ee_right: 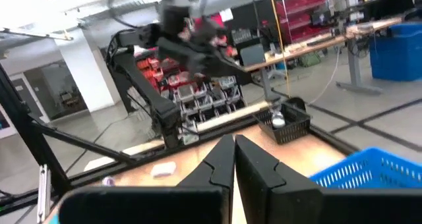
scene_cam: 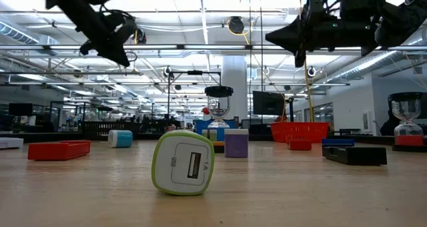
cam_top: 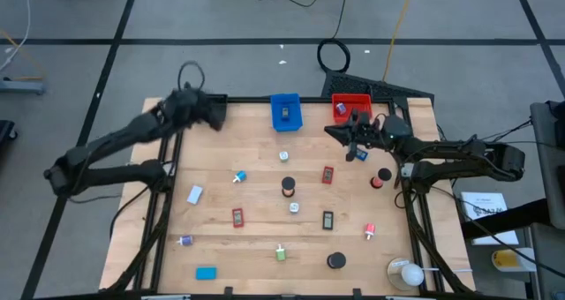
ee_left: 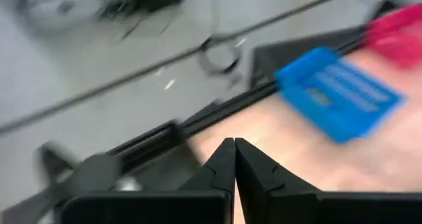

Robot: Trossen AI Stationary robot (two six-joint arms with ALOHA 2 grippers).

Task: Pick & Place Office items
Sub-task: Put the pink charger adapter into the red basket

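The office items are small coloured pieces scattered over the wooden table: a black-capped sand timer, a red block [cam_top: 237, 217], a blue block [cam_top: 206, 273], a green piece [cam_top: 281, 253] and a sand timer with red sand [cam_top: 378, 181]. In the low view a green-and-white charger [scene_cam: 183, 163] stands nearest. My left gripper [cam_top: 221, 115] [ee_left: 234, 159] hovers shut and empty over the table's far left corner. My right gripper [cam_top: 330, 131] [ee_right: 233, 155] hovers shut and empty just in front of the red bin [cam_top: 350, 106], high above the table [scene_cam: 270, 37].
A blue bin [cam_top: 285, 111] and the red bin sit along the far edge; a black bin [ee_right: 283, 123] shows in the right wrist view. A roundish white object in a clear holder [cam_top: 406, 272] stands at the near right corner. Bare wood lies between the pieces.
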